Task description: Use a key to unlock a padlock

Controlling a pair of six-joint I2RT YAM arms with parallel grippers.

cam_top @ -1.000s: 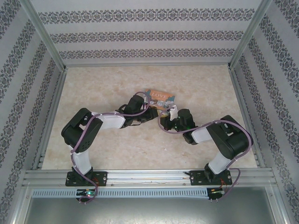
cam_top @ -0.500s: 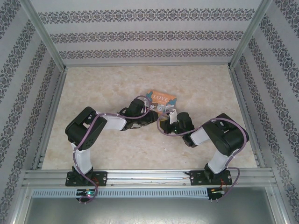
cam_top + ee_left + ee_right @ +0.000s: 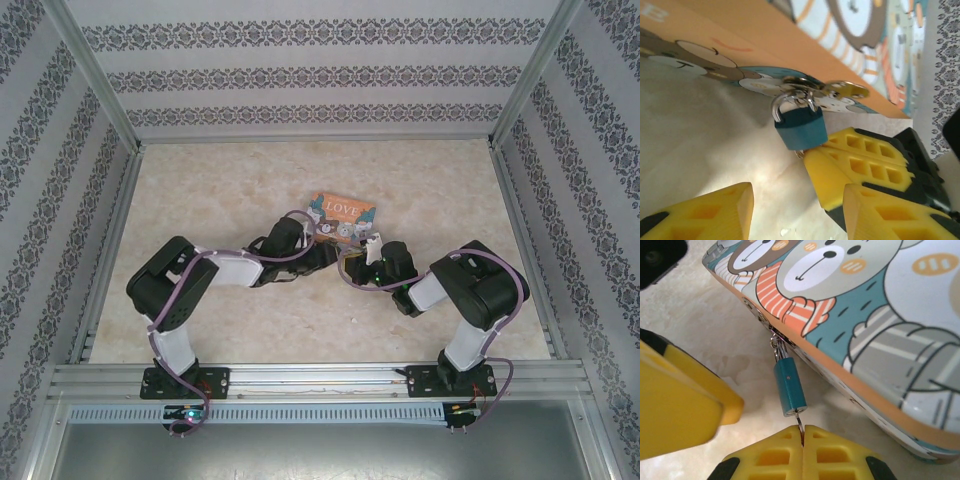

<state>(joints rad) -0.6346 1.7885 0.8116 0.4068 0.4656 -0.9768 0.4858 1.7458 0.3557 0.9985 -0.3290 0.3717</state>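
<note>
The padlock (image 3: 790, 386) hangs by its shackle from the hasp on the near wall of the tin box (image 3: 855, 305), close to the centre of the worktop (image 3: 705, 330). The right hand (image 3: 802, 436) is clenched on the key (image 3: 799, 421), holding it in line with the lock body. The padlock's long axis runs from the hasp toward the right hand, with the keyway end facing the key. The left hand (image 3: 795, 220) is released and flanks the padlock, probably ready to steady it.
</note>
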